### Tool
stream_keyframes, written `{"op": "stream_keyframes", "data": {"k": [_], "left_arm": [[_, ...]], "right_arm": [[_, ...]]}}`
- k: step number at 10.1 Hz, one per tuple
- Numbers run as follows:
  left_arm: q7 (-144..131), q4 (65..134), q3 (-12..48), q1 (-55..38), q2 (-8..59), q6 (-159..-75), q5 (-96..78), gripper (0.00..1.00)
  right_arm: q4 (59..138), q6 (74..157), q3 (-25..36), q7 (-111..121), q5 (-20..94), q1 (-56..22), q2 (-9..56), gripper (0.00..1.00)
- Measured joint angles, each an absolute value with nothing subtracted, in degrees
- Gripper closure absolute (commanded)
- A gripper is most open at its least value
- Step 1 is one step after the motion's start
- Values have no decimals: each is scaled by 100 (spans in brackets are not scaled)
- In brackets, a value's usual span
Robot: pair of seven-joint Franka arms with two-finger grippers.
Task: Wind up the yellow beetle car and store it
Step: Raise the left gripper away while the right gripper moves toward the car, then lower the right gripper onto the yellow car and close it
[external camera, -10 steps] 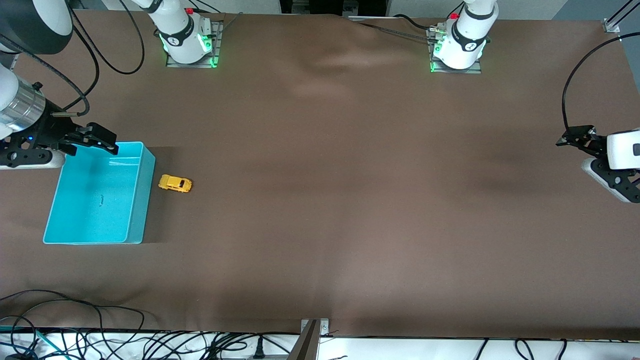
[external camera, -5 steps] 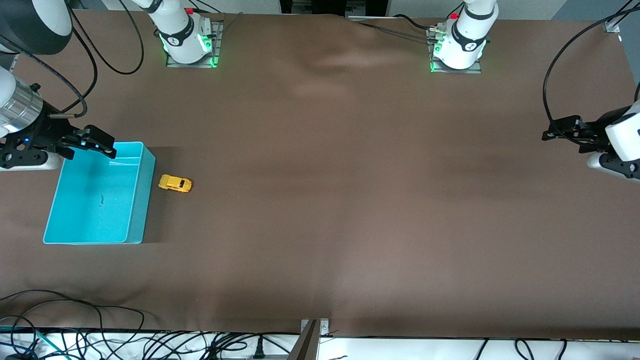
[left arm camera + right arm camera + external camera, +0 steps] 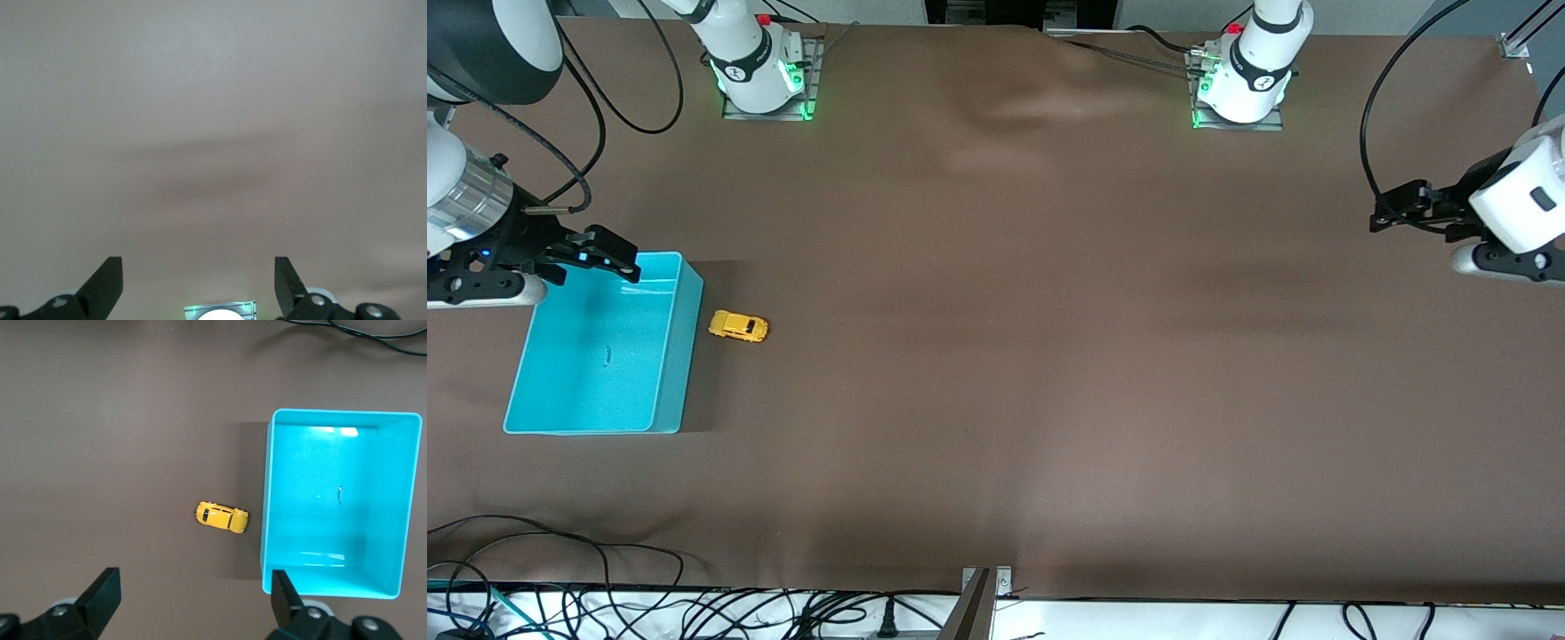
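The yellow beetle car (image 3: 738,326) (image 3: 222,517) stands on its wheels on the brown table cover, beside the long wall of the turquoise bin (image 3: 687,356) (image 3: 266,507). My right gripper (image 3: 591,260) (image 3: 193,597) hangs open and holds nothing, over the bin's edge that lies farther from the front camera. My left gripper (image 3: 1405,213) (image 3: 198,280) is open and holds nothing too. It hangs over bare cover at the left arm's end of the table. The bin has nothing in it.
The two arm bases (image 3: 760,80) (image 3: 1240,84) stand at the table's edge farthest from the front camera. The left arm's base (image 3: 220,311) also shows in the left wrist view. Loose cables (image 3: 605,587) lie along the edge nearest that camera.
My left gripper has risen and turned. My right gripper has shifted only slightly over the bin. The car and bin have not moved.
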State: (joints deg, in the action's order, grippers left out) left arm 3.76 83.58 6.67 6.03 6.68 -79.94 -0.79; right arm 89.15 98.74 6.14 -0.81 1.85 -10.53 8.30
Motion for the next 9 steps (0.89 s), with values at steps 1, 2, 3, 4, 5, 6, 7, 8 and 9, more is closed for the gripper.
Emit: {"op": "stream_keyframes", "data": {"k": [1,2,3,4,5,6,7,8,9], "left_arm": [[378,8698,445,501,388,-8241,-102,0],[381,8998,297,420,133,-8394,-115,0],[381,9200,242,385,-76,-8431,-122,0],[381,9250,241,379,-206,-8428,-171,0],[381,9236,242,376,-288,-8428,-268,0],[381,9210,234,377,-341,-8428,-297,0],[381,9188,211,380,-347,-8428,-297,0],[381,9189,187,383,-341,-8428,-297,0],[376,9189,163,385,-336,-8428,-297,0]], "right_arm": [[8915,9861,581,-80,183,-1088,848,0],[8915,9859,561,-80,183,-1101,869,0],[8915,9858,557,-80,183,-1103,885,0],[8915,9857,557,-80,182,-1102,896,0],[8915,9857,557,-69,182,-1103,908,0],[8915,9856,556,-57,182,-1103,916,0],[8915,9850,554,-57,182,-1106,919,0],[8915,9836,554,-56,182,-1112,919,0],[8915,9822,554,-46,182,-1115,919,0]]}}
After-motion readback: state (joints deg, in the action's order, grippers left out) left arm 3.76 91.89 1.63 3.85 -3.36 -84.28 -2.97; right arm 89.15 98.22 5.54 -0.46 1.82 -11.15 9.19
